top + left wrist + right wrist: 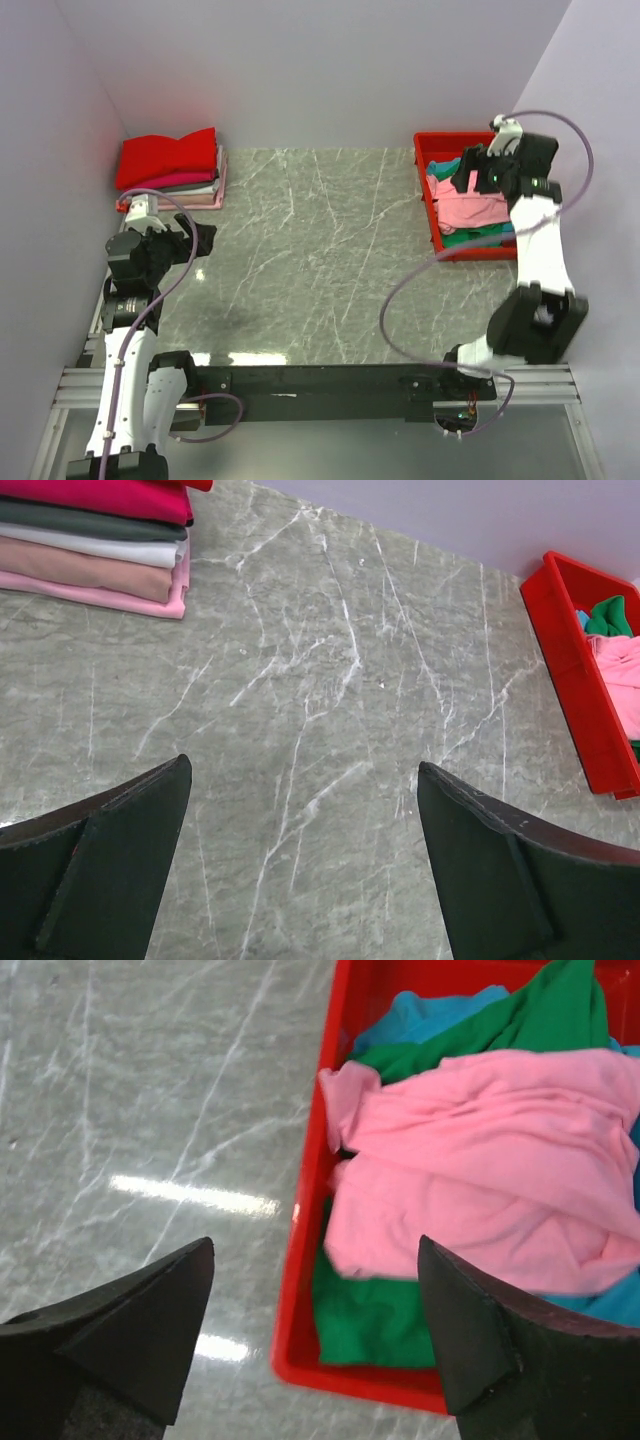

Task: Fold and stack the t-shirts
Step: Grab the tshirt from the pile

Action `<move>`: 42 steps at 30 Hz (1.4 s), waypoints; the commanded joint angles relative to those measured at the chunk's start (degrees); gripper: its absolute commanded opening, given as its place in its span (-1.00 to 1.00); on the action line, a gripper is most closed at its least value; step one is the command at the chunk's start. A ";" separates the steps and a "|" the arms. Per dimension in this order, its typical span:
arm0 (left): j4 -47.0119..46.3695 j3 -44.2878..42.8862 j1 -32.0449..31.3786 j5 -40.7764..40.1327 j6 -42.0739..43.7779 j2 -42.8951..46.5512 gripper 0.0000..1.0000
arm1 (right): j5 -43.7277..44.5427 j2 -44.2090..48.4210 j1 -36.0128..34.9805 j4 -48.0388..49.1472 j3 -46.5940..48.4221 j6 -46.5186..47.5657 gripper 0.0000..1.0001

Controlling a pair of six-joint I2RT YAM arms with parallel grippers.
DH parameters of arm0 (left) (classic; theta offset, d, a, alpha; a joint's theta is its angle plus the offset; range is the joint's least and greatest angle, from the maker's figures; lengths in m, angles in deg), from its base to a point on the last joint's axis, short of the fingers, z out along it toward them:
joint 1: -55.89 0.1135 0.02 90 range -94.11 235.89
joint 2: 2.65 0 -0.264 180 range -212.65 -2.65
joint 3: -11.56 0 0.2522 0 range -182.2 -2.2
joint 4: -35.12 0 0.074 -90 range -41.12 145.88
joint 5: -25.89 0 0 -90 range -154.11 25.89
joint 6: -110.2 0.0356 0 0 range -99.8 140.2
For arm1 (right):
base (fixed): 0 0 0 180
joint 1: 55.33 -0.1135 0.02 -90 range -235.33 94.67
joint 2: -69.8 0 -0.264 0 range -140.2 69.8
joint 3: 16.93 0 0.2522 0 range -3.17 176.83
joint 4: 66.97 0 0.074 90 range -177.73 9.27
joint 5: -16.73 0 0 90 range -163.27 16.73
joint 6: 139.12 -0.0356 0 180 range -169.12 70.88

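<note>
My left arm reaches forward from its base along the left wall. My left hand [200,240] points right, well above the bare marble worktop [310,250]. Its fingers are spread wide with nothing between them. Just beyond it, in the far left corner, sits the folded stack [175,168]: a red shirt on top, magenta under that, then darker and paler layers down to a light pink one at the bottom, edges fairly square.

Over on the right, my right arm stretches away from its base, forearm running far along the right wall, wrist tipped down. My right hand [317,1245] hangs over the red bin [300,1260] at the far right, fingers wide apart and empty. From the wrist view, one finger is over the worktop and the other over the bin's contents, so the hand straddles the bin's left wall.

Inside the bin, the pink t-shirt [480,1180] lies crumpled on top. A green t-shirt [480,1030] shows behind and beneath it, and a teal-blue t-shirt [420,1010] peeks out at the far end. I'm not touching any cloth.
</note>
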 commanded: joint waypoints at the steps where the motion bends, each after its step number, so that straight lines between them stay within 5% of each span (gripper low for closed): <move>1: -0.74 -1.11 -0.52 -0.11 0.72 0.01 0.99 | -2.70 -10.58 1.23 -8.36 10.90 0.97 0.74; 15: -0.21 -1.55 -0.70 -0.11 0.99 -2.10 0.99 | 23.83 -35.11 -1.14 -11.72 26.56 6.60 0.56; 23: -0.12 -1.72 -0.78 -0.55 1.07 -2.63 0.99 | 27.19 -39.52 -3.16 -8.29 27.10 6.68 0.27; 25: 0.06 -1.81 -0.70 -0.72 1.08 -2.54 0.99 | 26.93 -38.73 -3.34 -7.59 26.13 6.77 0.01; 27: 0.06 -1.72 -0.70 -0.72 1.16 -2.45 0.99 | 26.75 -37.77 -3.43 -7.32 25.33 6.86 -0.64; 30: -0.03 -1.81 -0.70 -0.72 1.16 -2.36 0.99 | 26.23 -33.65 -3.42 -5.66 22.18 6.77 -0.95; 42: -0.12 -1.72 -0.70 -0.72 1.16 -2.01 0.99 | 24.03 -8.95 -10.10 -3.01 12.41 4.84 -1.00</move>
